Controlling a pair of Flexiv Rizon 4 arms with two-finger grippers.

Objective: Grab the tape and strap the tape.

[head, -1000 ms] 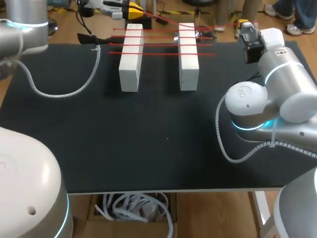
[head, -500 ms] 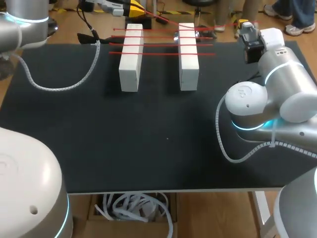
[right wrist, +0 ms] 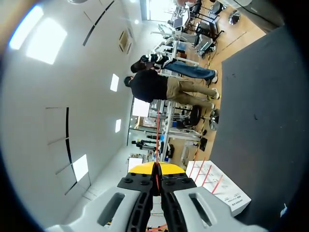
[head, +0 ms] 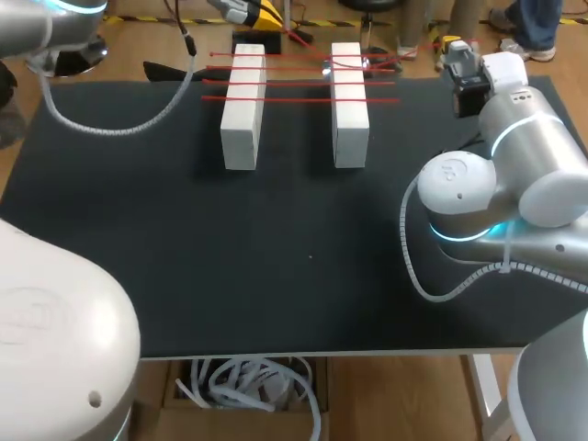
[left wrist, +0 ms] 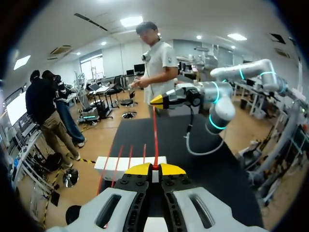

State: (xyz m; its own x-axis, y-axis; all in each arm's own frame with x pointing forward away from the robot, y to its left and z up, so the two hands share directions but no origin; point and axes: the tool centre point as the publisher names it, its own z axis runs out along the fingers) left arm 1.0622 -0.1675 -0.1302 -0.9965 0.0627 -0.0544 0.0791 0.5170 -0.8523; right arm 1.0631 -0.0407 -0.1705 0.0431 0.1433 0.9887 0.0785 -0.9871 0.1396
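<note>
tape (head: 294,83) thin red; blocks (head: 241,119) white, rect.

The table (head: 276,230) has a matt black cloth-like cover, the blocks (head: 242,110) look matt white, the tape (head: 294,83) smooth, the right arm (head: 537,170) glossy.

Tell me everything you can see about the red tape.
The tape is a thin red strip, slack between the grippers. Four straight, nearly parallel strands cross the two white blocks at the table's far side, lying on their tops and bridging the gap between them. One further strand runs through the air from the left fingers to the right fingers; both pairs pinch it. No roll is visible.
</note>
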